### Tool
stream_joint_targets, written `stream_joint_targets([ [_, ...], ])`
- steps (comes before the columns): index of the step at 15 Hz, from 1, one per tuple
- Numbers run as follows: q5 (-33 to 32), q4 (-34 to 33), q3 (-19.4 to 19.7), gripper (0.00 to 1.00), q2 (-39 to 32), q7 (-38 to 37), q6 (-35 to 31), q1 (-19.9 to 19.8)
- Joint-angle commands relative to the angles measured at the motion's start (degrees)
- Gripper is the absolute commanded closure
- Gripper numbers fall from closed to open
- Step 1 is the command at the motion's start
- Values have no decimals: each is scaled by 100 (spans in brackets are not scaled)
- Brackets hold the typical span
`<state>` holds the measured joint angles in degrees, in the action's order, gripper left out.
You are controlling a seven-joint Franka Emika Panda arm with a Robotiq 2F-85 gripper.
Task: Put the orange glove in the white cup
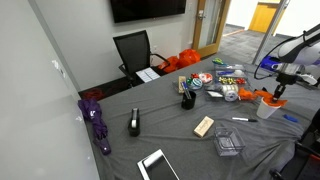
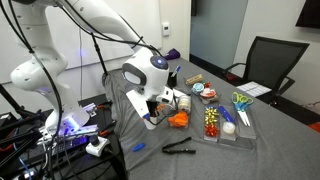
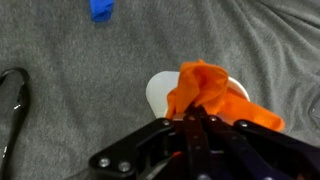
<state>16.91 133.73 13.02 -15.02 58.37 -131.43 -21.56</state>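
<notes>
The orange glove (image 3: 205, 90) hangs from my gripper (image 3: 197, 122), whose fingers are shut on its upper part. The glove drapes over the mouth of the white cup (image 3: 157, 93), which stands on the grey cloth right under the gripper. In an exterior view the gripper (image 1: 279, 88) holds the glove (image 1: 272, 99) just above the cup (image 1: 266, 111) near the table's edge. Whether the glove's lower end is inside the cup or only above it I cannot tell. In an exterior view the arm's head (image 2: 150, 72) partly covers the cup.
A blue object (image 3: 101, 9) and a black curved item (image 3: 8, 110) lie on the cloth near the cup. Farther along the table are a tray of small items (image 1: 228, 77), a clear container (image 1: 228, 142), a wooden block (image 1: 204, 126), a tablet (image 1: 158, 165) and a purple umbrella (image 1: 97, 118).
</notes>
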Motion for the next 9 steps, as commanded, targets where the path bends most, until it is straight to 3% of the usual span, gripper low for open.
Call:
stream_joint_targets([
  [1,61,207,-116,100,-106,94,-453,-36],
  [9,53,442,-236,100,-142,137,-1000,-71],
])
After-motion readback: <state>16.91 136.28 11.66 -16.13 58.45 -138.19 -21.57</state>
